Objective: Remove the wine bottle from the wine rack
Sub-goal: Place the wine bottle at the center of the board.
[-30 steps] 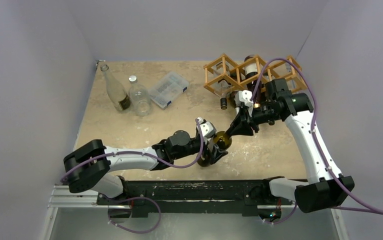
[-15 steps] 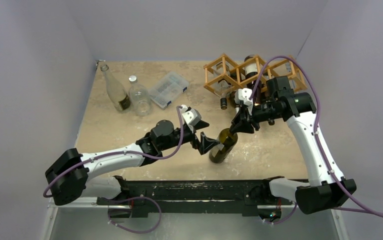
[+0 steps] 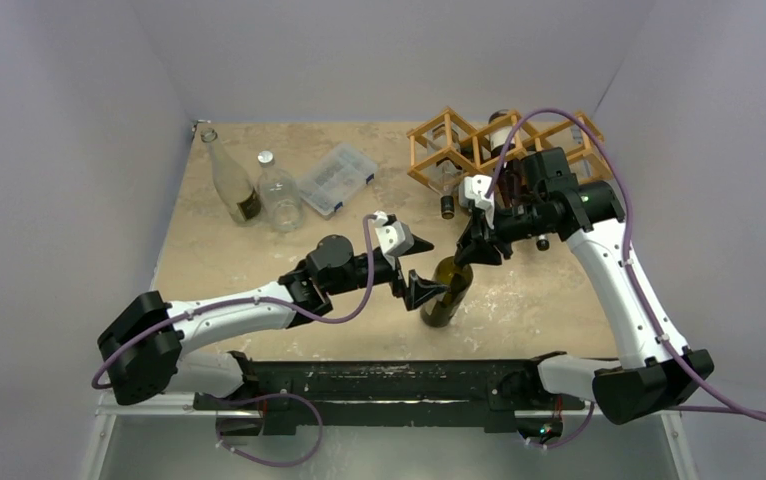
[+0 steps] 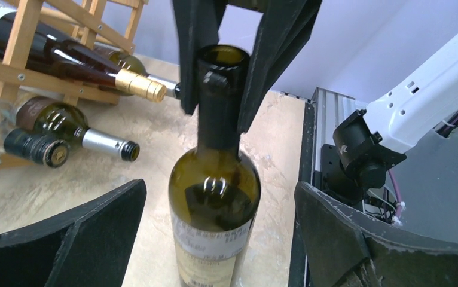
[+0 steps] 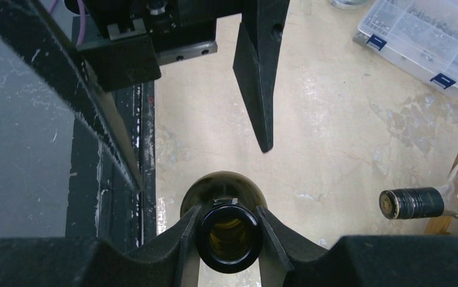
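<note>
- Lilac-grey walls (image 3: pixel 379 60) close in a mottled beige desk (image 3: pixel 259 260), with both arm bases along its near edge.
- The wine bottle (image 3: pixel 446 292) stands upright on the desk. It is out of the rack (image 3: pixel 447 140), well in front of it, and between the two arms.
- The right fingers (image 3: pixel 479 247) are clenched on its neck just under the lip, coming from above. With the base on the desk, this high grip looks meant to hold the bottle upright rather than carry its weight.
- The left fingers (image 4: pixel 77 236) are spread wide, close to the bottle above its label, touching neither side. They look placed to catch a tip or take over the hold.
- The bottle's mouth is open, with no cork or cap. The green glass is too dark to tell whether any wine is inside.
- The rack holds other bottles on their sides, necks toward the arms: a gold-capped bottle (image 4: pixel 89 69), a silver-capped bottle (image 4: pixel 71 122) and a black-capped bottle (image 4: pixel 32 149) of clear glass. The diamond cells cradle them so they cannot roll.
- A clear box (image 3: pixel 337 178) lies flat with its lid shut, left of the rack. Its compartments hold small hardware.
- Two clear bottles (image 3: pixel 279 195) stand upright near the far-left corner, well apart from the work.
- The removal itself looks done. What seems left is letting go without knocking the bottle over.
</note>
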Controlling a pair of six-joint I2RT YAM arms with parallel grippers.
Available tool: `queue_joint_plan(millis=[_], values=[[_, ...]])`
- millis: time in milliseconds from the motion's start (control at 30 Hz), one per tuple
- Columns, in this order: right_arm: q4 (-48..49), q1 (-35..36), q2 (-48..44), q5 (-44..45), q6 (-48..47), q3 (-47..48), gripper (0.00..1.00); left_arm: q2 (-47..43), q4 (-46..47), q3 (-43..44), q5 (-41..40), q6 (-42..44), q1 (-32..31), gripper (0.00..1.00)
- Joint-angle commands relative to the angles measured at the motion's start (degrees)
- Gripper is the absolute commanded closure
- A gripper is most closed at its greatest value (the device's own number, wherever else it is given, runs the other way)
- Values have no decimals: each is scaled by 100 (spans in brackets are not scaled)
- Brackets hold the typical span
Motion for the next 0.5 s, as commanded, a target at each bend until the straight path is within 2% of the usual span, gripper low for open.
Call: queue_joint_plan(millis=[0, 167, 267, 367, 467], values=[[317, 186, -21, -114, 259, 333, 100, 323, 781, 374, -72, 301, -213, 6], [410, 310, -21, -46, 345, 298, 98, 754, 1569, 282, -631, 216, -426, 11], [488, 354, -40, -22, 395, 204, 97, 906, 1800, 279, -1011, 215, -523, 19], [535, 382, -52, 5, 422, 170, 96, 1034, 1804, 375, -1085, 153, -528, 31], [569, 396, -67, 15, 443, 129, 96, 1134, 1739, 454, -1103, 111, -527, 37]])
